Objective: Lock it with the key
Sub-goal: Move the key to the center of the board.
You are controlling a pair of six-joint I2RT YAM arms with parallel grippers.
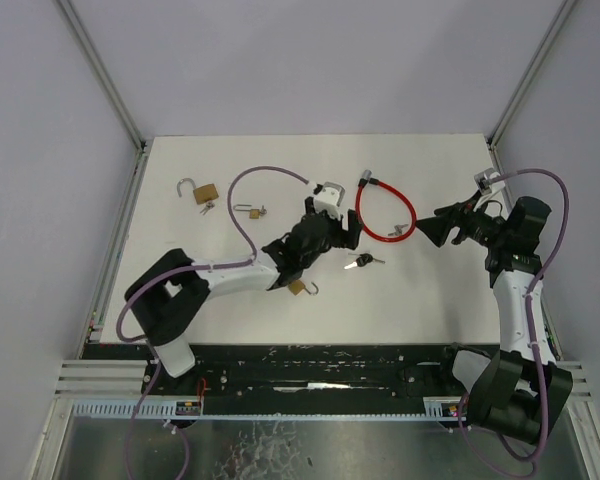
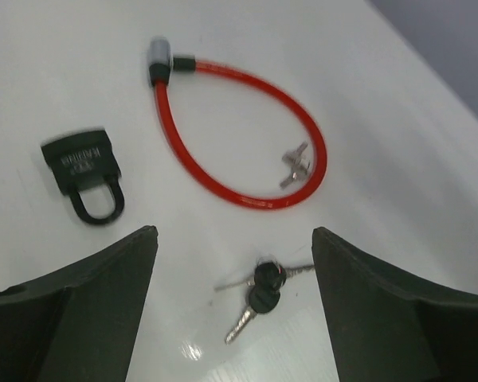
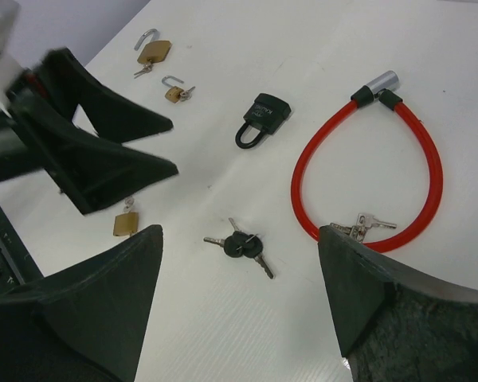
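White tabletop, walled in pale grey, with locks and keys scattered over it. The left claw (image 2: 233, 239) hangs wide open with nothing between its jaws. Just below the gap lies the bunch of black-headed keys (image 2: 263, 288), flat on the table and untouched as far as the wrist view shows. The right claw (image 3: 239, 232) is also spread open and empty, and it looks down on the same bunch from the other side.

Outward from the keys, the black padlock (image 2: 84, 163) lies on its side to the left of the left claw. I cannot tell whether its shackle is snapped home. Beyond the bunch is the red cable lock (image 2: 259, 203), curled into a loop, with a pair of silver keys (image 2: 296, 163) lying against its inner edge. Further off in the right wrist view sit a big brass padlock (image 3: 153, 50) with its shackle raised and a small brass padlock (image 3: 174, 93). A third brass padlock (image 3: 126, 223) sits near the left arm.

By their colour the black-headed keys probably belong to the black padlock, though that is a guess. The bunch should be light, thin and stiff. It will likely skate on the smooth table and fan out loosely on its ring. The best hold looks to be across the thick plastic head of one key, which leaves the blade free to enter the lock. The padlock itself should be heavy and rigid, and is best gripped across its flat body.
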